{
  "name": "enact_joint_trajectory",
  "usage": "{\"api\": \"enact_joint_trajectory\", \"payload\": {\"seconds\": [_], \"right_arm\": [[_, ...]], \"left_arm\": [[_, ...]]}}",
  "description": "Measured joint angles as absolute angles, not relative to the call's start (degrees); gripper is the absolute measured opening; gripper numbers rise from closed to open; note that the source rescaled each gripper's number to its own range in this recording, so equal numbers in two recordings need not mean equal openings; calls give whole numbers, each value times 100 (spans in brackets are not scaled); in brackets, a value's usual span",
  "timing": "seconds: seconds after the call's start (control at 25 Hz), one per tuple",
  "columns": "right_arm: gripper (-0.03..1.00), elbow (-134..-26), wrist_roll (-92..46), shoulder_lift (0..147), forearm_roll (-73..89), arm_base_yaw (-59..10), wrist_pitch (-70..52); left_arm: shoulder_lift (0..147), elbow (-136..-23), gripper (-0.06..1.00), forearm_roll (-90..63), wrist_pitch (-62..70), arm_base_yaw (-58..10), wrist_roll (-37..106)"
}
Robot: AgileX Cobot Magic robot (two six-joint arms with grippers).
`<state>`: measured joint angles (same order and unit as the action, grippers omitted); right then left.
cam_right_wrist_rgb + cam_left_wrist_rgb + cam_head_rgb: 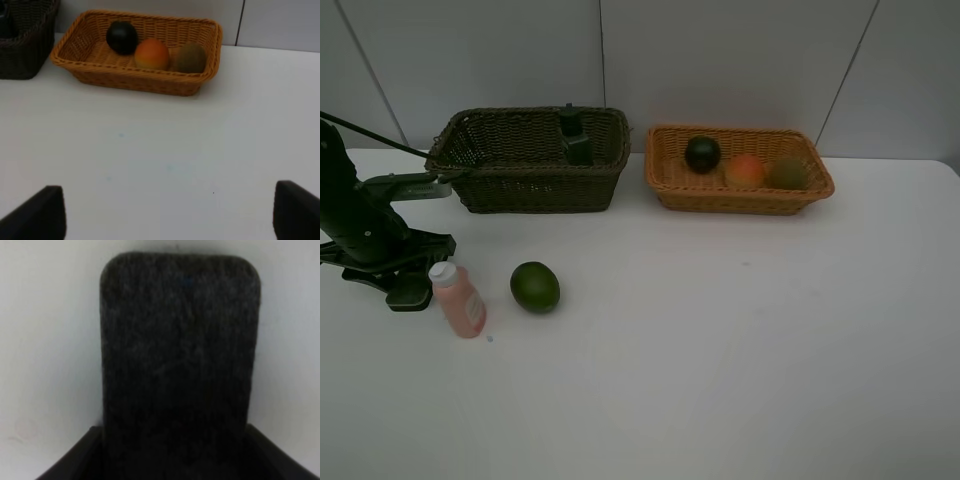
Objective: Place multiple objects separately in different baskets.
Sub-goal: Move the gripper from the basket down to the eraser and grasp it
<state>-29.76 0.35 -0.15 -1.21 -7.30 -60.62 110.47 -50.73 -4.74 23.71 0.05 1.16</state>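
Note:
My left gripper (408,290) is down on the table at the far left. In its wrist view a dark, fuzzy eraser block (180,360) fills the space between the jaws, whose dark fingers (82,455) lie against both its sides. A pink white-capped bottle (459,299) stands just right of that gripper, and a round green fruit (535,287) lies beyond it. The dark basket (520,190) holds a dark green pump bottle (575,135). The orange-tan basket (665,180) holds a mangosteen (702,153), a peach (745,170) and a kiwi (787,173). My right gripper (165,215) is open over bare table.
Both baskets stand side by side at the back of the white table (720,350), against the grey wall. The left arm's dark body (350,215) rises at the left edge, in front of the dark basket's left end.

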Motion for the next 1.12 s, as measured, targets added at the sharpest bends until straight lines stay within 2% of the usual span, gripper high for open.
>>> {"api": "enact_joint_trajectory", "payload": {"seconds": [0.72, 1.12], "right_arm": [[100, -2976, 35, -15, -121, -730, -6062], [100, -2976, 35, -15, -121, -730, -6062]], "left_arm": [[11047, -5080, 40, -464, 2507, 5, 116], [10422, -5715, 40, -478, 3746, 5, 116]]}}
